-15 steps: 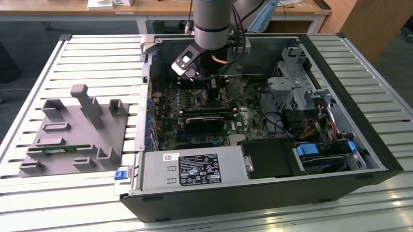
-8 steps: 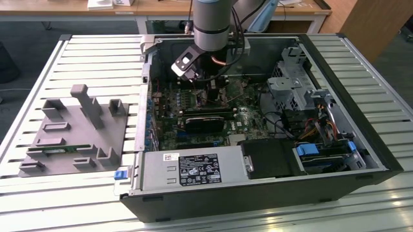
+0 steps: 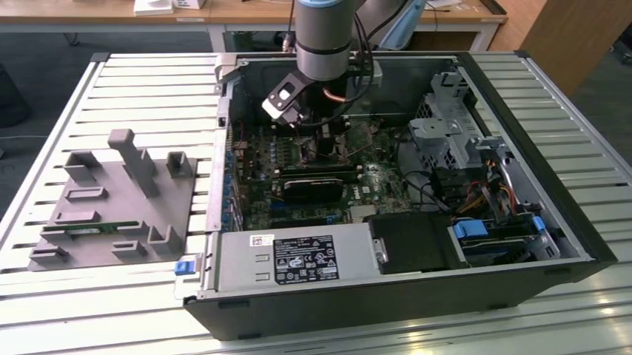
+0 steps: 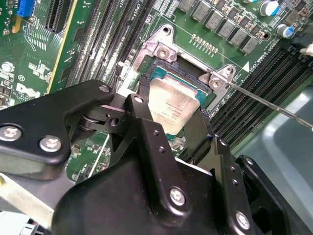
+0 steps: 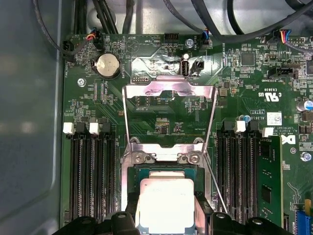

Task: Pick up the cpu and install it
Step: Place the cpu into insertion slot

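Two black fingers (image 4: 142, 117) of the gripper (image 4: 168, 113) are closed on the cpu (image 4: 175, 100), pinching it by opposite edges with its silver top facing up. From where I stand, the arm reaches down into the open computer case (image 3: 395, 296). The chip sits right over the socket (image 5: 166, 170) on the motherboard (image 5: 156, 122), between the two banks of memory slots (image 5: 90, 171). The load plate (image 5: 168, 88) is swung back out of the way, and the thin lever (image 4: 264, 103) stands free beside the socket (good, nothing to snag on). Whether the chip rests in the socket or hangs just above it, I cannot tell; in the first wrist view it looks square to the frame. To my eye the step in hand is the placing. Doing it well means keeping the chip flat and lined up with the socket's edges, and letting it settle under its own weight rather than pressing. Any tilt or sideways slide could bend the contacts underneath. The corner mark is too small for me to check.
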You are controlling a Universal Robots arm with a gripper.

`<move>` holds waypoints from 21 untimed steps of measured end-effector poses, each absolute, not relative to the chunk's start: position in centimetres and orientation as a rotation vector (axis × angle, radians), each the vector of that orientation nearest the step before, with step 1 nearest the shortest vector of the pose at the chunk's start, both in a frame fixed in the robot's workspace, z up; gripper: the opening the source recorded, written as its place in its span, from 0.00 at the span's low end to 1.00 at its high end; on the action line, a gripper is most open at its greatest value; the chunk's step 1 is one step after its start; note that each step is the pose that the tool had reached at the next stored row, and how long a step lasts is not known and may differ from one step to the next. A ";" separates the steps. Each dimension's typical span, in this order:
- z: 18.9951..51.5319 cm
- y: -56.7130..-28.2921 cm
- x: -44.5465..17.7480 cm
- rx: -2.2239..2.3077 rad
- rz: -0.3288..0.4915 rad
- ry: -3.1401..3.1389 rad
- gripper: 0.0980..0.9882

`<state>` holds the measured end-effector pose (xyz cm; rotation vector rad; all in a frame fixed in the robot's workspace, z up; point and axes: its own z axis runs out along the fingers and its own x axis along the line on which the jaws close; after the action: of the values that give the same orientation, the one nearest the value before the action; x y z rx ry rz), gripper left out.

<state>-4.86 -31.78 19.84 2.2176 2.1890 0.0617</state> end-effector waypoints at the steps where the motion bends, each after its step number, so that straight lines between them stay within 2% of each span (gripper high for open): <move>1: 19.8 -31.8 -4.9 2.217 0.062 2.189 0.48; 21: 19.5 -31.8 -4.9 2.217 0.061 2.190 0.48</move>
<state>-4.95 -31.77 19.51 2.2166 2.1904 0.0614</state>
